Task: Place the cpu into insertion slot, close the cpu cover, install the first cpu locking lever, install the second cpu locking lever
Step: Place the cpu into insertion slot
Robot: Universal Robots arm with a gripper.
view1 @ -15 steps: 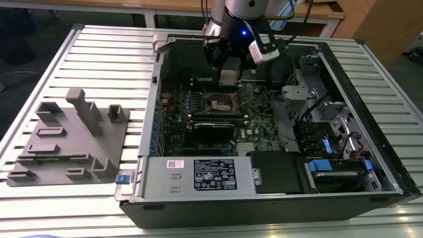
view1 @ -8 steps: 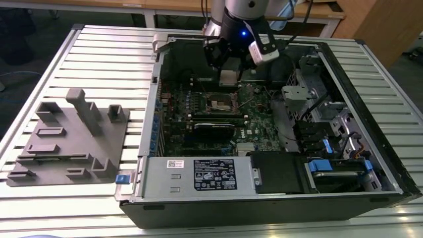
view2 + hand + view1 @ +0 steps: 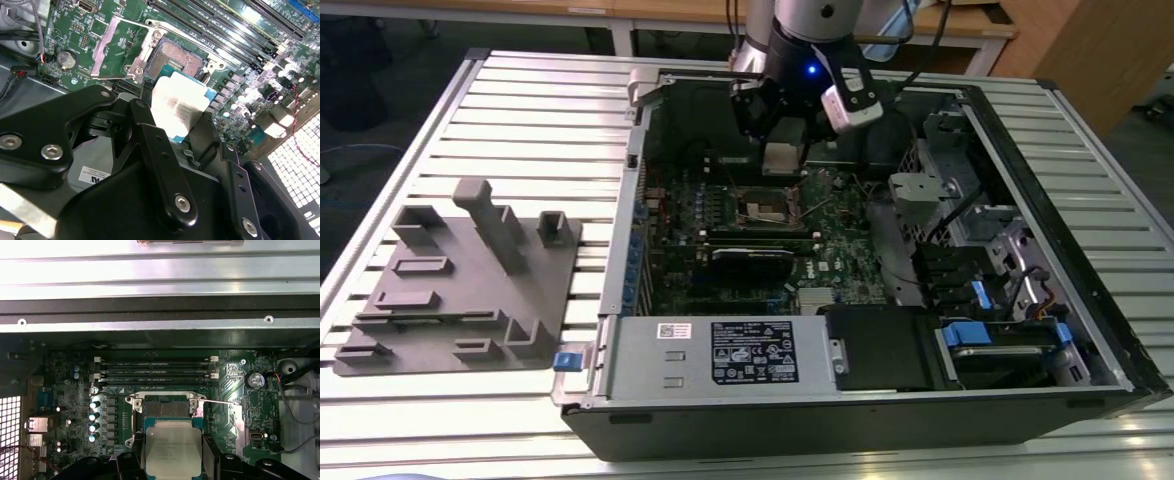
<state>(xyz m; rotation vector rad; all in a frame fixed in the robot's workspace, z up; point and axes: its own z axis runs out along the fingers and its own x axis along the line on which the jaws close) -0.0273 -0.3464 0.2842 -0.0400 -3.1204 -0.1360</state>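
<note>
One open computer case (image 3: 854, 425) lies on one slatted table (image 3: 520, 100). The single gripper (image 3: 781, 155) hangs above the one insertion slot (image 3: 767, 207), pinching the one cpu (image 3: 172, 447) between two fingers (image 3: 131, 467). The exterior view gives the layout, while the second wrist view gives the one cpu cover (image 3: 103, 47), swung open beside the bare slot

Square cpu (image 3: 172, 447), dull silver top w/ blue-green edge, is pinched flat between the fingers (image 3: 212, 460). Just past the fingertips, the insertion slot (image 3: 167, 408) lies bare, gold-brown pins exposed. The cpu cover (image 3: 103, 52), a thin metal frame w/ cut-out, is swung open beside the slot.
</note>
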